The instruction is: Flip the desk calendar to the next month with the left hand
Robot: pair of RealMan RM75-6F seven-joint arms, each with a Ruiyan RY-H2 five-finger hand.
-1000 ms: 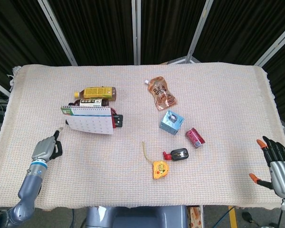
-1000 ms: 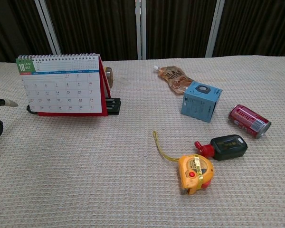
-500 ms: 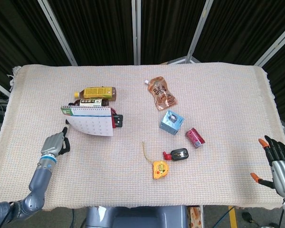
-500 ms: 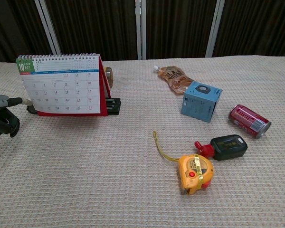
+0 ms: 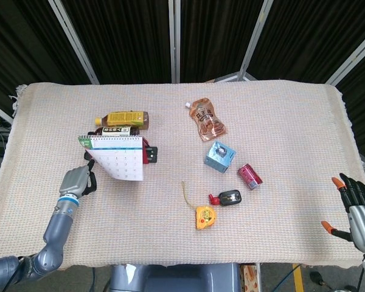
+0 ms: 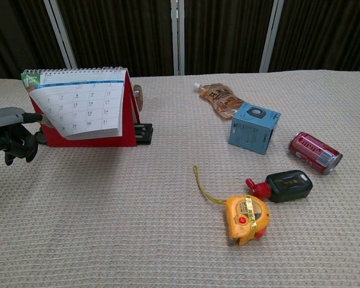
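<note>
The desk calendar point(image 5: 117, 159) stands at the left of the table on a red base point(image 6: 129, 114), with its white October page point(image 6: 81, 111) facing the front. My left hand point(image 5: 77, 181) is at the page's lower left corner. Most of its fingers are curled in, and one outstretched finger touches the page's edge. In the chest view the left hand point(image 6: 12, 135) shows this fingertip under the page, whose lower left corner is lifted and curled off the base. My right hand point(image 5: 356, 204) hangs at the table's front right edge, fingers spread, holding nothing.
A yellow bottle point(image 5: 123, 118) and a dark bottle point(image 5: 112, 131) lie right behind the calendar. A brown pouch point(image 5: 208, 120), blue box point(image 5: 219, 157), red can point(image 5: 249, 176), black flask with red cap point(image 5: 227, 197) and yellow tape measure point(image 5: 204, 216) lie to the right.
My left hand has moved right and forward to the calendar. Its fingertip has pushed the page's lower left corner up off the base. The right hand has barely moved.
</note>
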